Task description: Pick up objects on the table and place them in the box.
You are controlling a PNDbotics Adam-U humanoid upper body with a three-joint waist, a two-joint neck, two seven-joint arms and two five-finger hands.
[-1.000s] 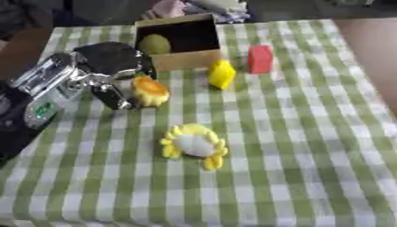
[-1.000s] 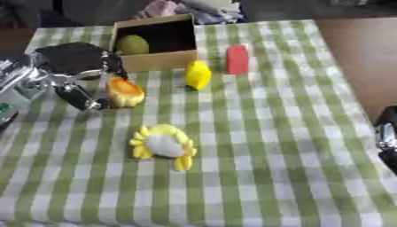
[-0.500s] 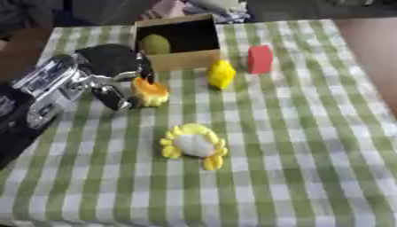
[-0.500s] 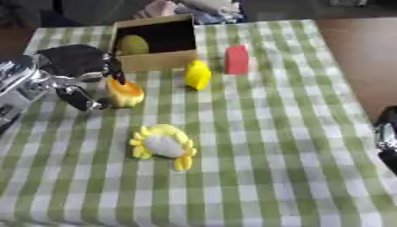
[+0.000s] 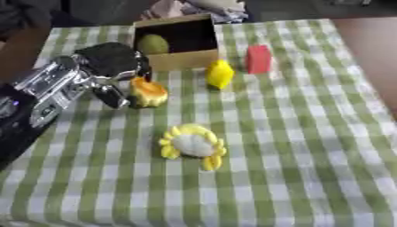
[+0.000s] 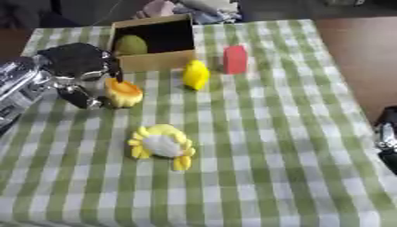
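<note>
Beside the cardboard box (image 5: 180,60), already holding a green fruit (image 5: 153,44), the left robot hand (image 5: 108,71) pinches an orange toy (image 5: 148,92); yellow figure (image 5: 220,74), red block (image 5: 258,59) and yellow crab toy (image 5: 193,145) await.

The left arm comes in from the lower left, a black forearm with a silver wrist section, reaching up and across toward the middle of the view. The left hand (image 5: 108,66) is at the end of it, its black back facing up and rounded over. Its fingers (image 5: 138,76) are curled downward, and the thumb (image 5: 111,95) points down beneath the palm, set apart from them. What lies between thumb and fingers is the orange toy. The right hand (image 6: 386,135) shows only as a dark sliver at the right edge of the right eye view, low and idle; its fingers cannot be made out.
</note>
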